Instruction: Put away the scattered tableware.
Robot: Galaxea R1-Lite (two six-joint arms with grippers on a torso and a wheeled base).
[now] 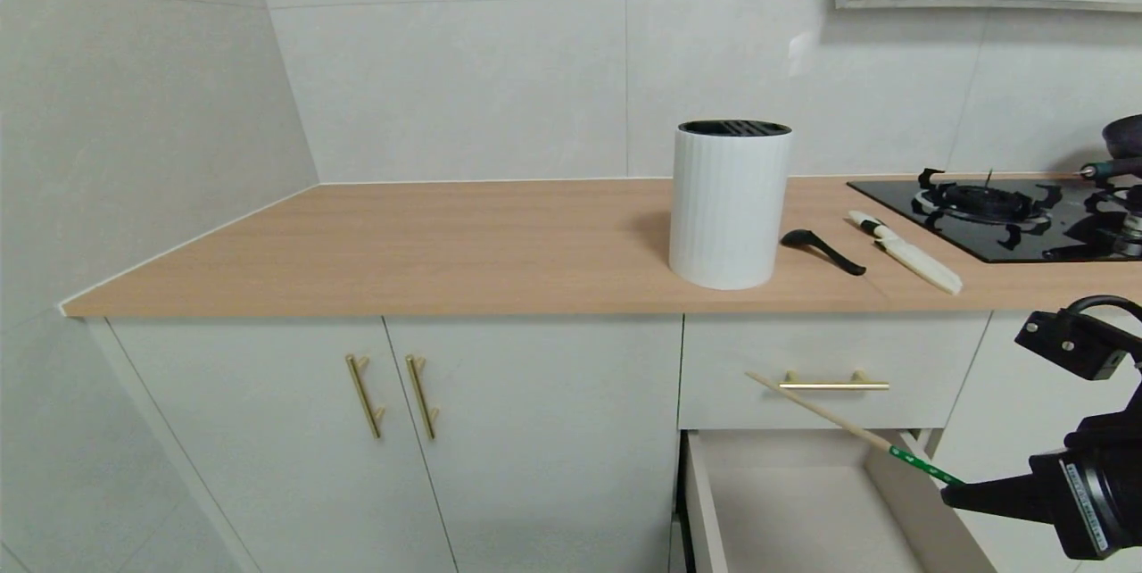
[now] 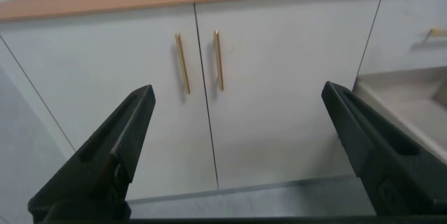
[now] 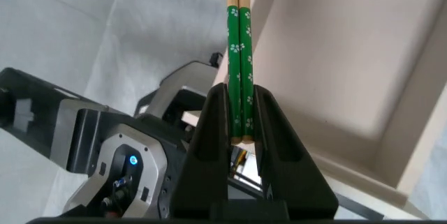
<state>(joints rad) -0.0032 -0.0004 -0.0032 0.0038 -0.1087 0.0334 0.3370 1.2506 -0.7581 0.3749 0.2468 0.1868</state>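
Right tool clenched on a pair of chopsticks above the open drawer.

The chopsticks are pinched at their green-patterned ends, and their bare wooden tips slant up across the gold handle of the shut drawer above. The left tool hangs released, jaws wide apart, facing the white cabinet doors. On the table a white ribbed holder stands upright. Just beside it lies a black spoon, then a white knife near the stove.
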